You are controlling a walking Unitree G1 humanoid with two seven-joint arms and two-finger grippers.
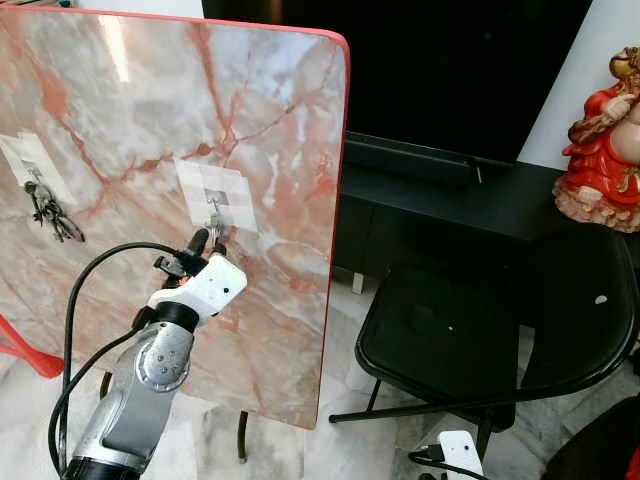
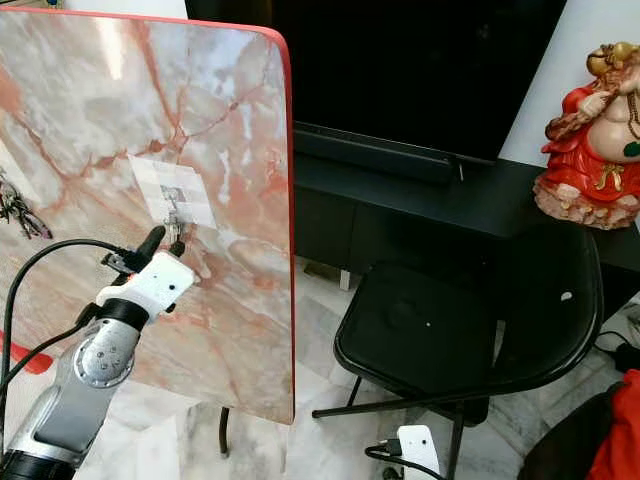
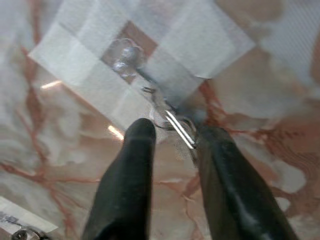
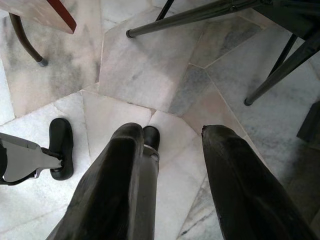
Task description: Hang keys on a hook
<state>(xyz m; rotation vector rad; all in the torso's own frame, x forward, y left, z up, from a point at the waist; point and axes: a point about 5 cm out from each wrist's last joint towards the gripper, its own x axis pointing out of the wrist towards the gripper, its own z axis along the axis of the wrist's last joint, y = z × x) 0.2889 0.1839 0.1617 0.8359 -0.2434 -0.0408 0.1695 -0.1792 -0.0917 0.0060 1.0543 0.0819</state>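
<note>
A marble-patterned board stands upright, with a clear stick-on hook taped at its middle. A thin metal key ring hangs just below the hook's wire tip, but whether it is caught on the tip I cannot tell. My left gripper is raised to the hook, open, its fingers on either side of the ring, which touches one finger. Another bunch of keys hangs on a second hook further left. My right gripper hangs low over the floor, open and holding nothing.
A black folding chair stands right of the board, in front of a black TV cabinet. A red and gold statue sits on the cabinet at right. The board's legs rest on a marble tile floor.
</note>
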